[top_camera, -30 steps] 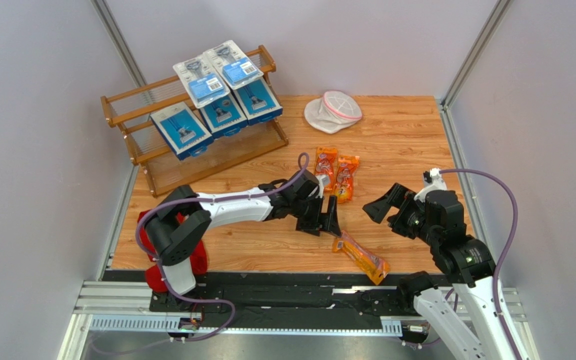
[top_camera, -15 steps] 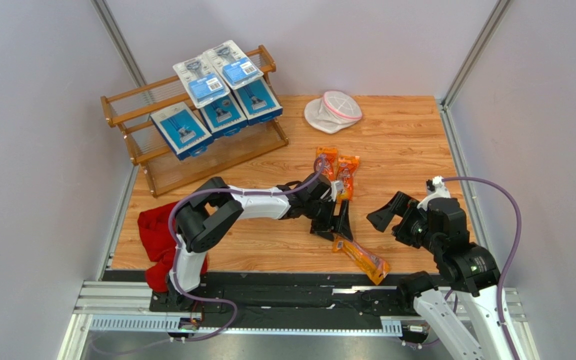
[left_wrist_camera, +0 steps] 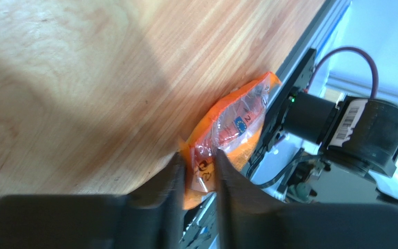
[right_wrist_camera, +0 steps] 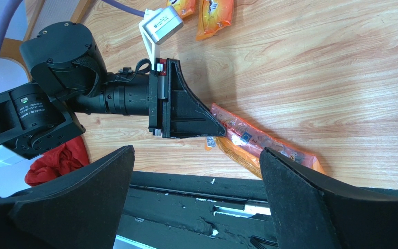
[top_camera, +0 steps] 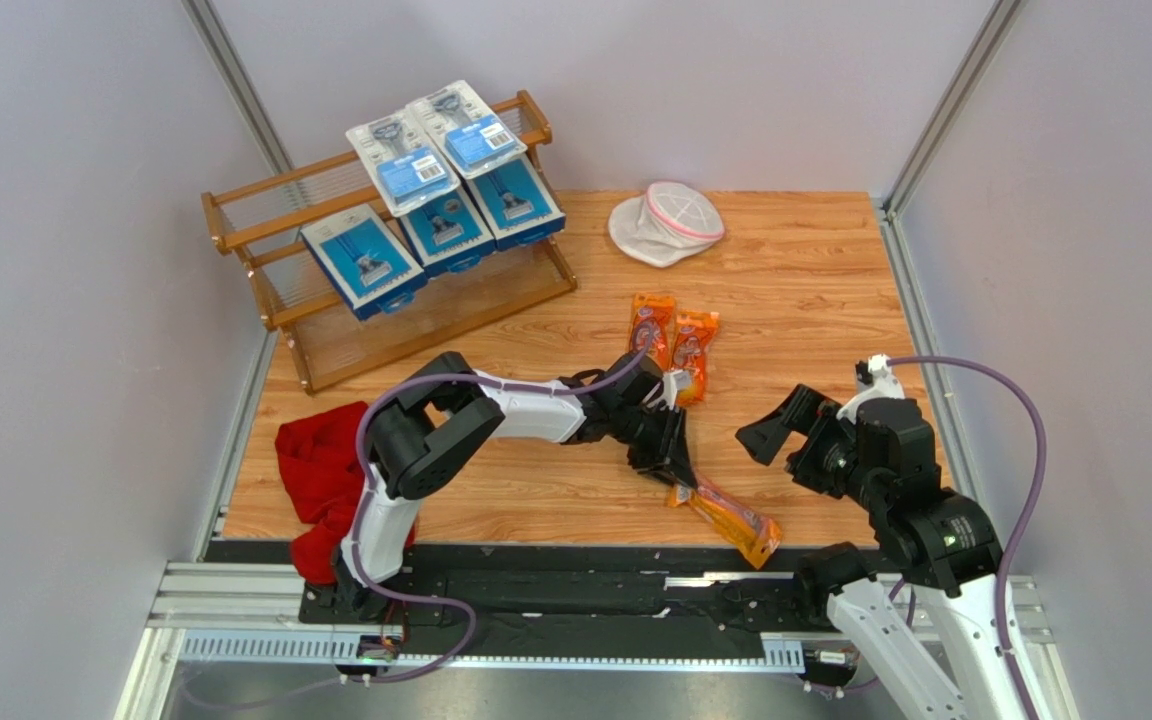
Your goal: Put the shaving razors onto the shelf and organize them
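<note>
A narrow orange razor bag [top_camera: 728, 515] lies slanted near the table's front edge, partly over the black rail. My left gripper [top_camera: 674, 465] reaches low across the table and is shut on the bag's near end; in the left wrist view both fingers [left_wrist_camera: 172, 176] press against the orange bag [left_wrist_camera: 237, 122], which fills the space between them. Two more orange bags [top_camera: 651, 327] [top_camera: 695, 350] lie side by side mid-table. My right gripper [top_camera: 785, 444] hovers open to the right of the slanted bag [right_wrist_camera: 268, 145], holding nothing. The wooden shelf [top_camera: 259, 198] at the back left carries blue boxes [top_camera: 363, 257] and blister packs [top_camera: 406, 161].
A red cloth [top_camera: 322, 468] is bunched at the front left by the left arm's base. A round white pouch [top_camera: 668, 222] with pink trim sits at the back. The black rail [right_wrist_camera: 196, 187] runs just past the table's front edge.
My left arm stretched further right and down toward the slanted bag, and its jaws went from wide open to closed on the bag's end. The right gripper shifted slightly toward the table's front edge and stayed open.
</note>
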